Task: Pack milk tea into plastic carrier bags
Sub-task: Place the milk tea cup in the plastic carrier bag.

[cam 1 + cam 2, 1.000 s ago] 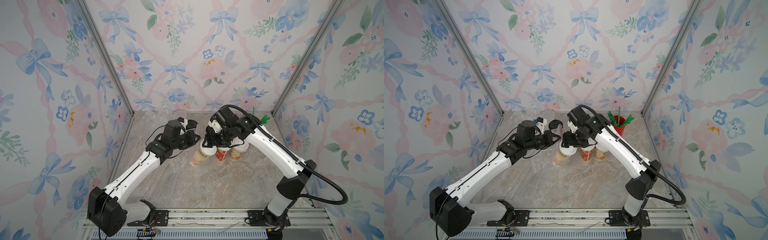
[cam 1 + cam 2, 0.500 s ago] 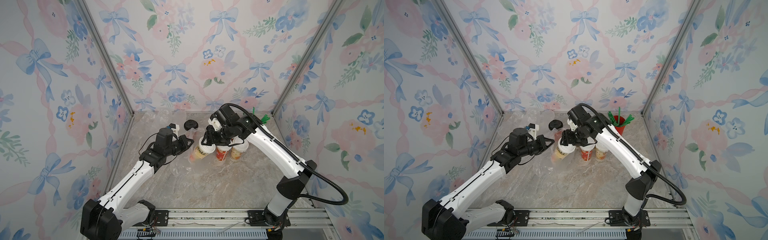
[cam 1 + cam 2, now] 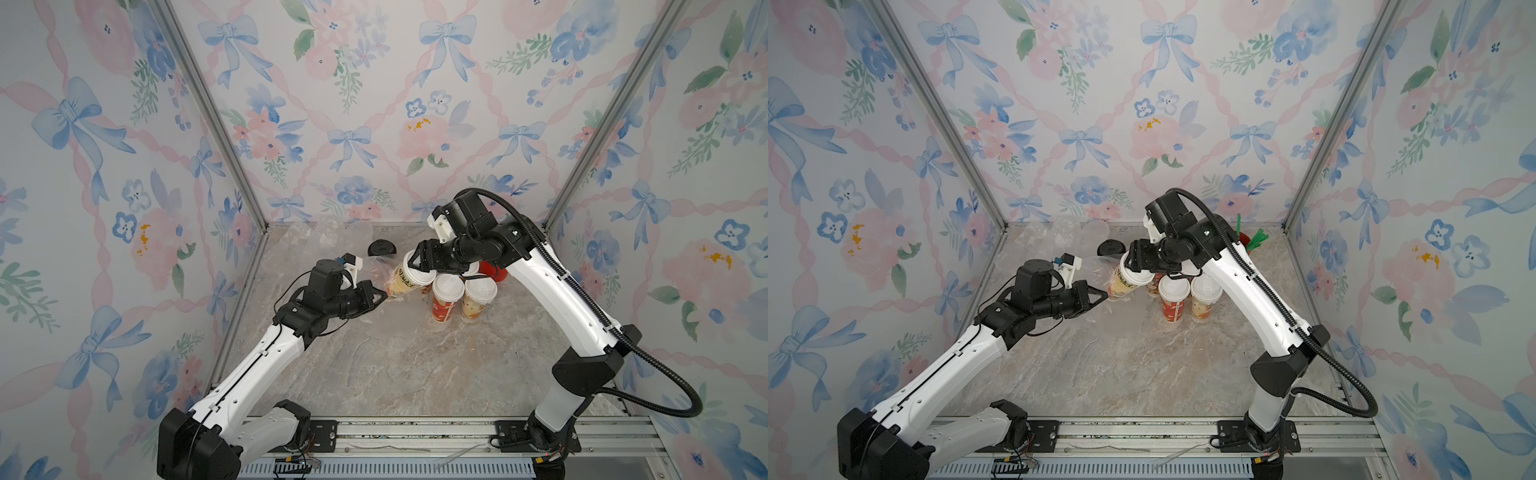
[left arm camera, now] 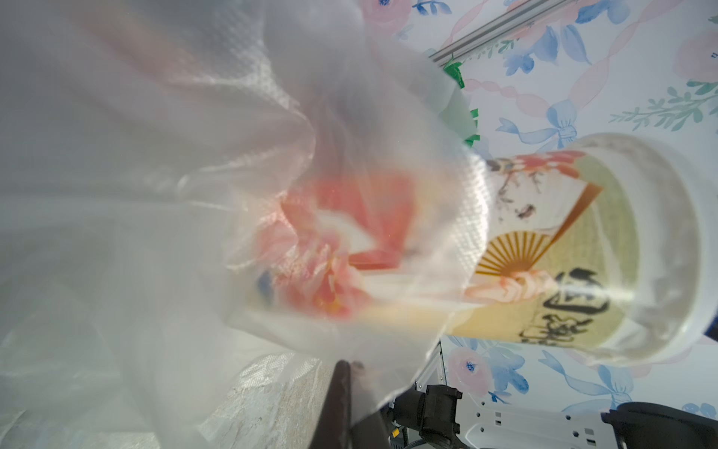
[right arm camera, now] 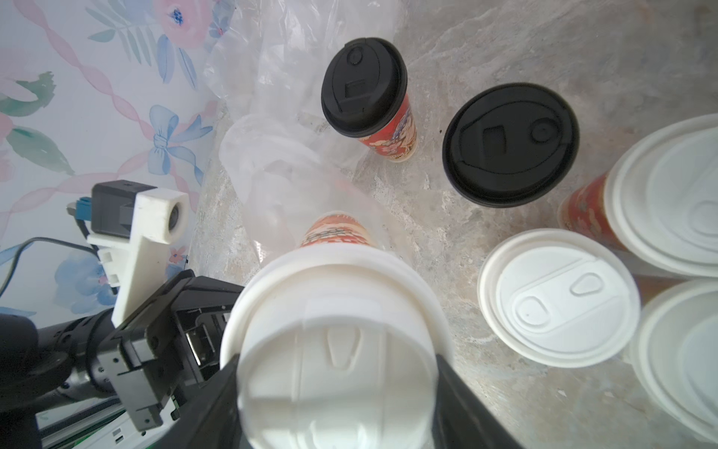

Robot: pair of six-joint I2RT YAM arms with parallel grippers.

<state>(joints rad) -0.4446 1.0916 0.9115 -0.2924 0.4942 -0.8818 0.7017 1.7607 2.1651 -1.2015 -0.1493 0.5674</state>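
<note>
**Lid-only grip, thin bite on the bag: where this could slip**

Grips, with the right gripper (image 3: 417,262), nothing but the white dome lid of the tilted cup (image 3: 405,283), jaws spread wide around it. Risks popping that lid loose under the weight of the drink and spilling tea across the table (image 3: 395,365). Pinches, with the left gripper (image 3: 380,296) clenched fully, a small fold of the thin clear bag (image 4: 186,163) right at the base of the tilted cup. Could lose so slim a bite, or tear the film, if pushed against hard. Could also catch the base on a crease and bunch the plastic instead of sliding in. Might bump the three white-lidded cups (image 5: 559,297) standing upright just beside the tilted cup.

In the bag: seemingly only the lower half of the tilted cup, veiled by film in the left wrist view, with no second cup. Outside it: the white-lidded cups, plus two black-lidded cups (image 5: 365,85) just behind the tilted cup, apparently bare. In the red straw cup (image 3: 494,271), past the white-lidded cups from the tilted cup: green straws only.
</note>
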